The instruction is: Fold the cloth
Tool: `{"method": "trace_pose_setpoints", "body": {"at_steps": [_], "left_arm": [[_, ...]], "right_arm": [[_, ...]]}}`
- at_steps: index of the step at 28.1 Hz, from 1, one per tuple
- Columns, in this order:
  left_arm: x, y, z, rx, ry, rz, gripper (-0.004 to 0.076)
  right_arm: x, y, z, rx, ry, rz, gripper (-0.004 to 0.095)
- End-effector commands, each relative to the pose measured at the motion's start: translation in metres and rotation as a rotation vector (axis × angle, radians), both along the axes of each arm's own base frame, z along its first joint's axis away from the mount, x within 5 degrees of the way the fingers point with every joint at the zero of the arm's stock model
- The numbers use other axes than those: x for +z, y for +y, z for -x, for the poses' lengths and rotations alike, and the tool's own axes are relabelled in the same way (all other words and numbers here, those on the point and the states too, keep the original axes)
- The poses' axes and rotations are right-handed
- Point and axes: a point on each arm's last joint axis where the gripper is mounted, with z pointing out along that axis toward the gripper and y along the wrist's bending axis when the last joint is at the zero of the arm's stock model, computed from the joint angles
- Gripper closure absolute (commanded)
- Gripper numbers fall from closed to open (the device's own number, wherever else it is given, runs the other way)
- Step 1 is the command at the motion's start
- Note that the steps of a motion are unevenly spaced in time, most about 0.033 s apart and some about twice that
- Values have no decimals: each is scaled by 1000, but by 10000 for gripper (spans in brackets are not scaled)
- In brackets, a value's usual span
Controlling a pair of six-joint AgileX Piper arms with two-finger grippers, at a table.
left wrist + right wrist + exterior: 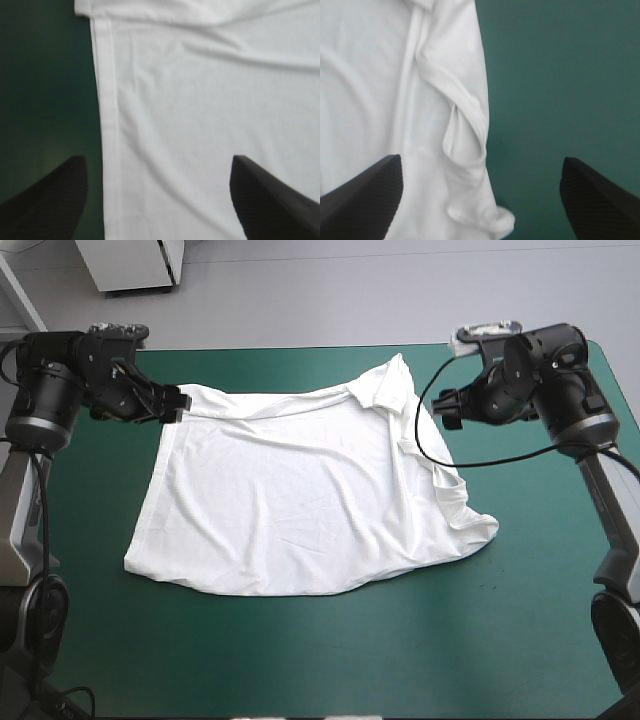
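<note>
— Where's your T-shirt point(300, 500)?
— Spread flat mid-frame on the teal-green tabletop point(330, 650), rumpled along its right edge.
— Anything holding it?
— Nothing. Your left gripper point(172, 400), upper left, and right gripper point(450, 408), upper right, both stand wide open.

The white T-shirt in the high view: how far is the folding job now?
Done: the white short-sleeved T-shirt lies spread on the teal-green table cover, its right side rumpled. In hand: the left tool and the right tool hang open near its far corners, gripping nothing. Left: every fold.
</note>
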Motion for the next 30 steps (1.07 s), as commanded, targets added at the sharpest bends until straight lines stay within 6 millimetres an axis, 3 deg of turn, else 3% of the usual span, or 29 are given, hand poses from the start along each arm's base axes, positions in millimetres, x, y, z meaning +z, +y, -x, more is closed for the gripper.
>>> {"method": "trace_pose_setpoints", "body": {"at_steps": [1,4,8,21,24,26,27,28,30], "left_arm": [[-6,-1,33,-18,71,2,159],[-25,-2,44,-32,120,9,159],[-33,-3,55,-35,107,32,159],[-16,-3,72,-40,29,42,159],[-14,-3,72,-40,18,42,159],[-14,-3,73,-43,16,43,159],[-14,-3,73,-43,16,43,159],[-14,-3,73,-43,16,43,159],[-14,-3,73,-42,12,43,159]], "right_arm": [[-19,-6,17,14,32,14,123],[-52,-3,21,43,134,3,123],[-82,1,25,59,187,-34,123],[-150,1,39,41,239,-63,150],[-156,1,42,47,260,-75,324],[-157,2,44,53,267,-77,567],[-157,2,43,57,264,-75,832],[-157,2,43,58,260,-76,930],[-157,1,43,62,260,-72,927]]}}
